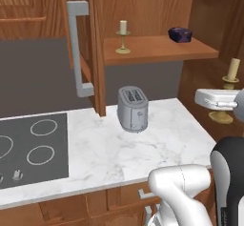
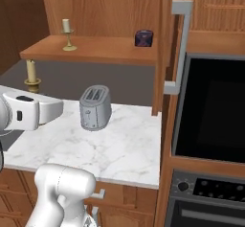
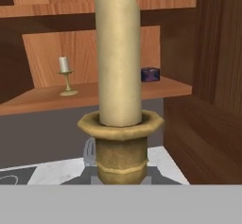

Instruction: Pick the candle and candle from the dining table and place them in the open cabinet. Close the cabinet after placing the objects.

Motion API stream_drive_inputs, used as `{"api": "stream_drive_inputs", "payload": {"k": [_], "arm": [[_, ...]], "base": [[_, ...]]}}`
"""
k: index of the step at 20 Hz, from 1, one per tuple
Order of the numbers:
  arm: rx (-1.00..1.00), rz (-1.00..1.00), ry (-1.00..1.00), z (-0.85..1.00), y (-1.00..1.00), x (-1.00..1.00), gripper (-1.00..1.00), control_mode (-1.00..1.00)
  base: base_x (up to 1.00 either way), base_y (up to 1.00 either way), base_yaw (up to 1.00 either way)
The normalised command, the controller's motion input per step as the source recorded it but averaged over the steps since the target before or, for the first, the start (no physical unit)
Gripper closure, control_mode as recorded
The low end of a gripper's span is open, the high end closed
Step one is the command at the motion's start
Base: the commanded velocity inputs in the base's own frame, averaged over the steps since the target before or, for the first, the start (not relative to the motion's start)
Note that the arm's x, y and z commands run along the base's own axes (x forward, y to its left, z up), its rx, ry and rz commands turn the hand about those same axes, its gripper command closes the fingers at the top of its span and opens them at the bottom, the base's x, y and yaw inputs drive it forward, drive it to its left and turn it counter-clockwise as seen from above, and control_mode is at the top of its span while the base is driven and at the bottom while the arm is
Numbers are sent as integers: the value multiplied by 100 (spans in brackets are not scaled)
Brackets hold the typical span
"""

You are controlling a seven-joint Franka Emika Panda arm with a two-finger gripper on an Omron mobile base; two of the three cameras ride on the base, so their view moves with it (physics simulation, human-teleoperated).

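On the left of the left base view, the open cabinet's door (image 1: 90,39) with its long grey bar handle (image 1: 78,48) hangs out over the black hob (image 1: 33,148). Just past it, one candlestick with a short cream candle (image 1: 123,36) already stands upright on the wooden shelf (image 1: 157,51), near its left end. A small dark box (image 1: 180,34) sits further along the same shelf. Below, a silver toaster (image 1: 133,108) stands on the marble table (image 1: 143,148).

At the far right, the second candle (image 1: 232,75), a yellowish taper in a brass holder, is upright and carried in the air, lower than the shelf and to the right of the table edge. The tool (image 1: 224,107) is pinching the holder's stem, its jaws nearly pressed together; in the hand view the holder's cup fills the foreground just above where the tips would be.

My judgement: this is the carry of the second candle toward the shelf. To do it well, lift it first until the brass base clears the shelf's front edge, then move in toward the bare stretch between the first candlestick and the box. Keep the taper vertical and set the base flat before letting go. Stay clear of the toaster, and leave the door's swing free for closing.
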Motion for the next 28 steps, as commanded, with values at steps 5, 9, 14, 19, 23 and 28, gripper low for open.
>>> {"api": "stream_drive_inputs", "payload": {"k": [5,9,14,19,23,28], "arm": [[0,0,0,0,0,0,100,100],[0,5,0,0,0,16,100,-100],[-2,13,0,0,0,52,100,-100],[-7,5,0,5,5,53,100,-100],[-5,0,-6,0,1,31,100,-100],[-2,0,-7,0,1,32,100,-100]], "base": [[72,1,26],[47,0,18],[0,0,0],[0,0,0],[0,0,0],[0,0,0]]}}
